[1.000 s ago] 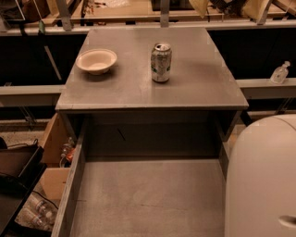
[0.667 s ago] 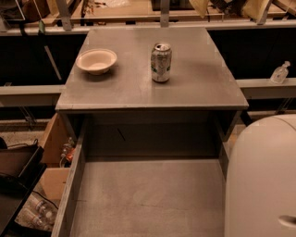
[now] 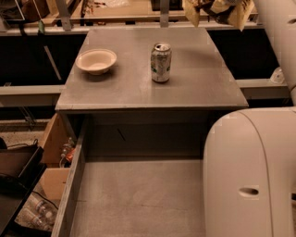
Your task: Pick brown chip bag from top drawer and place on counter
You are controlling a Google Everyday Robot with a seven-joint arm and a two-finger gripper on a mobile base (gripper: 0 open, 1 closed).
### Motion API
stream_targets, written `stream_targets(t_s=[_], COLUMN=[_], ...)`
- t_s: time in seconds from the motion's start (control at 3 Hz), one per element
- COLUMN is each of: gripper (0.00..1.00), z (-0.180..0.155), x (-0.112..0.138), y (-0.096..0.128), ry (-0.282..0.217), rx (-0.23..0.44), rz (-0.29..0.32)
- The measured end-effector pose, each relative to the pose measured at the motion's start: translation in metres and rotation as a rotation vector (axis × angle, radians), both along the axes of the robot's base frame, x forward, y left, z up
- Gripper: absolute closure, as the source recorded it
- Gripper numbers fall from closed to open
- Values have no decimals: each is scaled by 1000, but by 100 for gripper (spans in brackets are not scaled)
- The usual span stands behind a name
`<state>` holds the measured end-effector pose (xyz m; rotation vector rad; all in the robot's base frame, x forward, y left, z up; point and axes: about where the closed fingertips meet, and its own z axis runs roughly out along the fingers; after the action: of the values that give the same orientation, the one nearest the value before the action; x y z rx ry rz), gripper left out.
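The brown chip bag (image 3: 217, 12), cream-yellow and dark brown, hangs in the air at the top edge of the view, above the far right part of the counter (image 3: 138, 78). My gripper (image 3: 227, 3) is at the very top edge, mostly cut off, and holds the bag from above. My pale arm (image 3: 277, 32) runs down the right side. The top drawer (image 3: 138, 199) is pulled open below the counter's front edge, and its grey floor shows nothing lying on it.
A cream bowl (image 3: 96, 60) sits at the counter's left. A soda can (image 3: 161, 62) stands upright near the counter's middle. My white body (image 3: 249, 176) covers the drawer's right part. Cardboard boxes and bottles (image 3: 41, 208) lie on the floor to the left.
The chip bag has moved left and a little down, and the upper arm has come into view at the top right, above the counter's far end. Bowl, can and drawer have not moved.
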<state>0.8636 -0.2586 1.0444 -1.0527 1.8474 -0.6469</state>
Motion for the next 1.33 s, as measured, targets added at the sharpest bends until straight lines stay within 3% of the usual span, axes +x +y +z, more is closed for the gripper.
stream_targets(t_s=[0.33,0.67,1.0,1.33], gripper=[100,100,100,86], z=[-28,-52,-78,-84], x=[36,52,56,57], y=[9,33,63,67], ry=[-33,-16,39,51], rx=[-41,-22,26,33], rz=[-7,26,75,81])
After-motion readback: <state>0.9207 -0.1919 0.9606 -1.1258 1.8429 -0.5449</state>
